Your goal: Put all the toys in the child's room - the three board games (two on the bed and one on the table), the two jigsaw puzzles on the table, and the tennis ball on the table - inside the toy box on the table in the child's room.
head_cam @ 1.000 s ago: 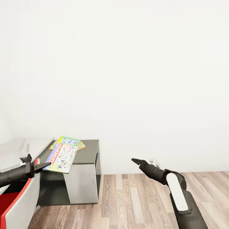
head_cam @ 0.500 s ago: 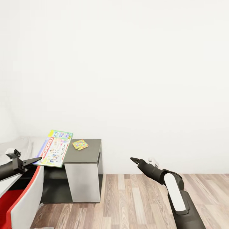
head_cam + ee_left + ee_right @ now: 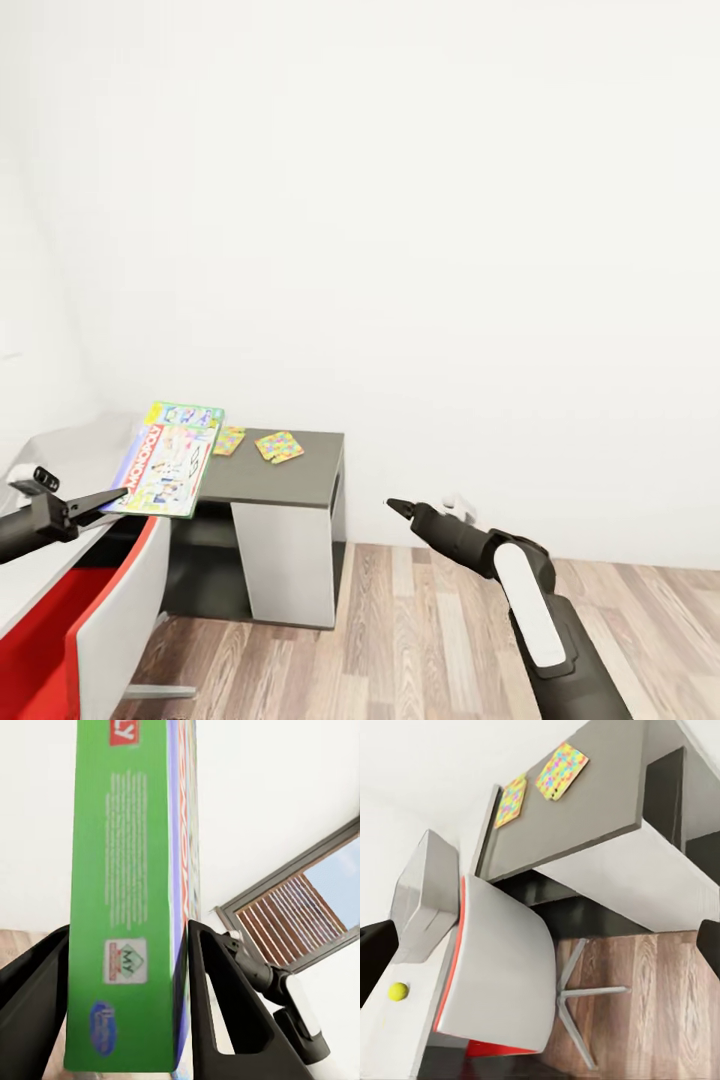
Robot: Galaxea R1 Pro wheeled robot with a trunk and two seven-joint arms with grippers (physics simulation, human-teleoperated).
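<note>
My left gripper (image 3: 112, 494) is shut on the Monopoly board game (image 3: 166, 468), which it holds in the air, tilted, over the table's left part. The left wrist view has the box's green edge (image 3: 124, 892) clamped between both fingers. Two jigsaw puzzles (image 3: 229, 440) (image 3: 279, 446) lie side by side on the dark-grey wing of the table (image 3: 300, 480). My right gripper (image 3: 397, 504) hangs open over the floor, right of the table, holding nothing. Its wrist view takes in the puzzles (image 3: 561, 771), the light-grey toy box (image 3: 424, 896) and the tennis ball (image 3: 397, 991) on the light-grey top.
A white chair with a red inside (image 3: 100, 620) stands pushed against the table at the lower left, with its star base (image 3: 585, 994) on the wood floor. A white wall runs behind the table. Wood-plank floor (image 3: 420, 640) stretches to the right.
The left gripper has carried the Monopoly box up and left off the dark wing, uncovering both jigsaw puzzles. The camera has turned, shifting the table rightward in the picture.
</note>
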